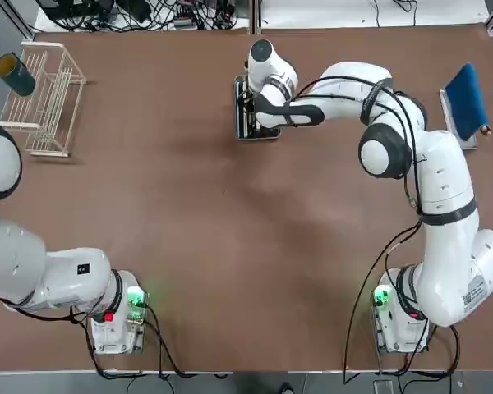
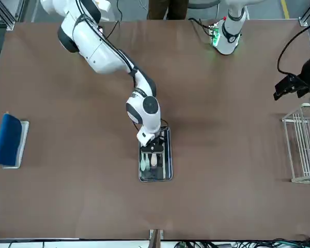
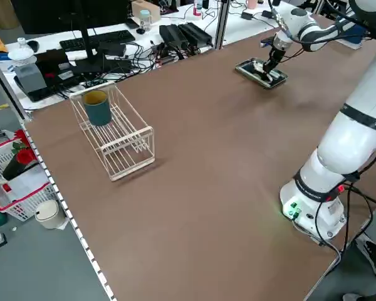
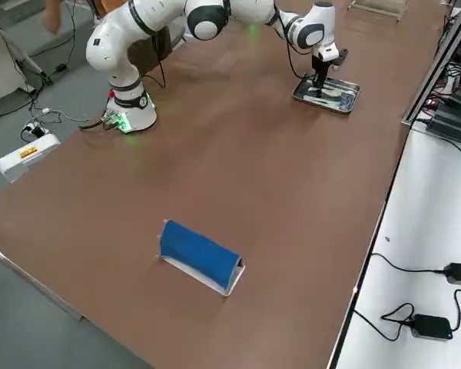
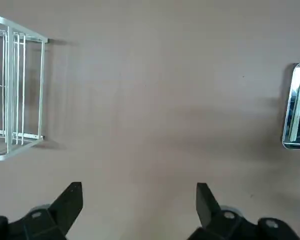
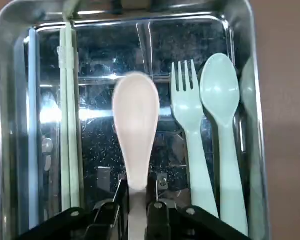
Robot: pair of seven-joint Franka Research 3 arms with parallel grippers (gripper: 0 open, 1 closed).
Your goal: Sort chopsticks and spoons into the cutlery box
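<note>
care matters here: my right gripper (image 6: 138,205), pinched narrow on the pink spoon (image 6: 136,130) low over the cutlery box (image 6: 236,20) at the table's far middle, should release it flat between the chopsticks (image 6: 67,100) and the pale fork (image 6: 187,115), while my left gripper (image 5: 139,200) idles wide.

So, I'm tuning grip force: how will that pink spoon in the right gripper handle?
The pink spoon looks glossy and smooth, so probably slippery. The right gripper pinches only its narrow handle, so it may pivot. It seems small and likely light over the cutlery box.
</note>
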